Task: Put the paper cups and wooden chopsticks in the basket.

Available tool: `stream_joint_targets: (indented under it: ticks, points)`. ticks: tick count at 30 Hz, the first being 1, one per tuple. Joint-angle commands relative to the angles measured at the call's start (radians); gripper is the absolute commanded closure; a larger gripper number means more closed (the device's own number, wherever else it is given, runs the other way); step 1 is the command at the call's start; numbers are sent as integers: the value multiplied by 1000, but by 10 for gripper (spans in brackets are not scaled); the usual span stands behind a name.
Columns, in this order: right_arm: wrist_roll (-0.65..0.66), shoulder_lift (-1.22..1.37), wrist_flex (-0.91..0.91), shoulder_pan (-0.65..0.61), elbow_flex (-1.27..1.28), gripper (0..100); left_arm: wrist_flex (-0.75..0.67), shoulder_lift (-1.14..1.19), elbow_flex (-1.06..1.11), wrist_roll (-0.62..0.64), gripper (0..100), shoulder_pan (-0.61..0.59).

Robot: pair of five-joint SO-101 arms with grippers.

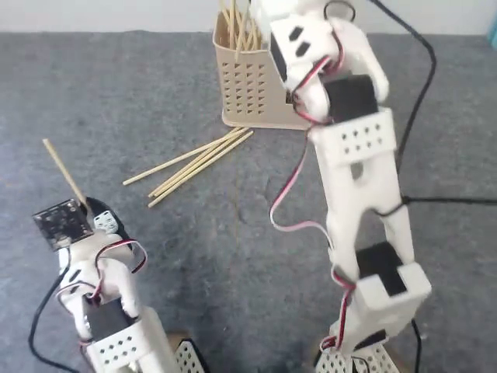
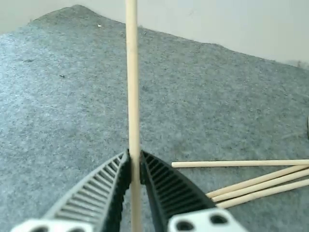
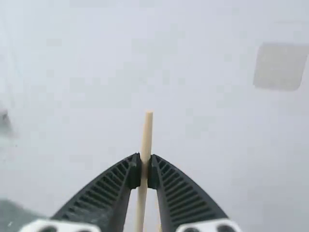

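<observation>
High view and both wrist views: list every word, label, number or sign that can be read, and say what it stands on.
No text can be read.
The beige perforated plastic basket, the loose wooden chopsticks and the grey felt table bear no print.
The black left tool and right tool, each shut on a held chopstick, are unmarked.
The small black board on the left wrist: any marks are too small to read.

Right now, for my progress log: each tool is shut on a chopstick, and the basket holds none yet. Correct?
No: the high view shows several chopsticks standing in the basket. Left tool and right tool each grip one.
</observation>
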Motion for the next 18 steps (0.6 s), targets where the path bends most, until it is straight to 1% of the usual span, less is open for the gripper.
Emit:
stream_joint_targets:
  ticks: [1, 4, 9, 13, 15, 16, 18]
  points:
    - [15, 45, -225, 38, -5, 992, -2, -8, -1, -8, 987, 3]
    - [15, 110, -300, 48, -5, 992, -2, -8, 1, -8, 987, 3]
    - [15, 185, -294, 59, -5, 992, -25, -8, 5, -8, 987, 2]
    - [18, 199, -142, 56, -5, 992, -29, -8, 12, -8, 987, 2]
    - [46, 203, -62, 53, -5, 991, -29, -8, 12, -8, 987, 2]
    - [54, 206, -31, 51, -5, 981, -29, -8, 12, -8, 987, 2]
    - [52, 206, 16, 51, -5, 913, -29, -8, 12, -8, 987, 2]
